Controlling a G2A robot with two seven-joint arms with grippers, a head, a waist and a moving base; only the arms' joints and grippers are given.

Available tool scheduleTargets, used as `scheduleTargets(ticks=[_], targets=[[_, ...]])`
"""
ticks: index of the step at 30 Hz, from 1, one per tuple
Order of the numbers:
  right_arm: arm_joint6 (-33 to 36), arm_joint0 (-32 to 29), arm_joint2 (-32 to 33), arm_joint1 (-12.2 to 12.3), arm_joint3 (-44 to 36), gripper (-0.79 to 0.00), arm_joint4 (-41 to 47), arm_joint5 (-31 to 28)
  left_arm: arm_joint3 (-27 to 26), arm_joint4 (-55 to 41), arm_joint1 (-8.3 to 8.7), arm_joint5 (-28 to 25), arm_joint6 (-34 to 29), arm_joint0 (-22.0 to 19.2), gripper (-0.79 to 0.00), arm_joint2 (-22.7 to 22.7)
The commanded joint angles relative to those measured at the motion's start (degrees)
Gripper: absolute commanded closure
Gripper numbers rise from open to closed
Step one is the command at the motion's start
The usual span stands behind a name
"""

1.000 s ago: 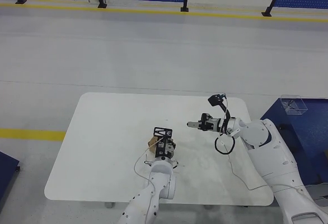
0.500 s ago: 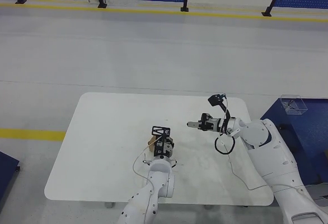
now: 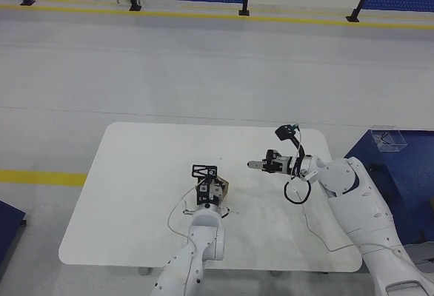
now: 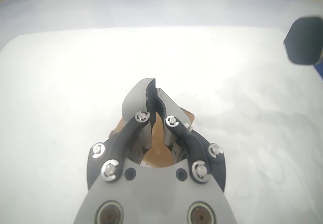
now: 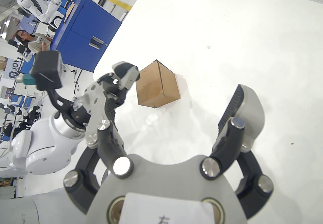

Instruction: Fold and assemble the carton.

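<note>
A small brown carton [image 3: 221,187] [image 5: 156,86], folded into a closed box, stands near the middle of the white table [image 3: 128,185]. My left gripper [image 3: 206,189] [image 4: 154,86] is shut with nothing between its fingers. Its tips are up above the carton, and brown card [image 4: 155,149] shows underneath the fingers. My right gripper [image 3: 253,163] [image 5: 176,101] hovers open a short way to the carton's right, pointing at it and holding nothing.
A blue cabinet [image 3: 395,159] with a clear bin [image 3: 387,138] on top stands off the table's right side. The right arm's black camera housing [image 4: 304,43] hangs at the edge of the left wrist view. Bare tabletop lies left and behind the carton.
My left gripper has shifted to the left across the carton, so the carton now shows on its right side instead of its left. The right arm has kept still.
</note>
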Motion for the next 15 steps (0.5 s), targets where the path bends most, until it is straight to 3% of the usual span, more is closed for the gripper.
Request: scheduleTargets(ticks=[1, 5, 6, 8, 9, 10, 15], targets=[[0.0, 0.0, 0.0, 0.0, 0.0, -0.785, 0.0, 0.0, -5.59, 2.43, 0.83, -2.08, 0.33, 3.22, 0.0, -1.69], [0.0, 0.0, 0.0, 0.0, 0.0, -0.785, 0.0, 0.0, -17.87, 5.1, 2.65, -11.3, -3.41, 9.9, -0.006, -5.81], [0.0, 0.0, 0.0, 0.0, 0.0, -0.785, 0.0, 0.0, -20.97, 5.4, 3.1, -13.72, -3.91, 11.62, -0.135, -7.11], [0.0, 0.0, 0.0, 0.0, 0.0, -0.785, 0.0, 0.0, -25.87, 5.04, 3.93, -19.47, -4.86, 14.81, -0.286, -9.45], [0.0, 0.0, 0.0, 0.0, 0.0, -0.785, 0.0, 0.0, -27.86, 3.71, 4.29, -22.42, -5.28, 16.2, -0.465, -10.75], [0.0, 0.0, 0.0, 0.0, 0.0, -0.785, 0.0, 0.0, -29.36, 1.48, 4.59, -25.32, -5.58, 17.33, -0.785, -12.1], [0.0, 0.0, 0.0, 0.0, 0.0, -0.785, 0.0, 0.0, -29.92, -4.51, 5.79, -35.55, -6.97, 19.0, -0.785, -17.02]])
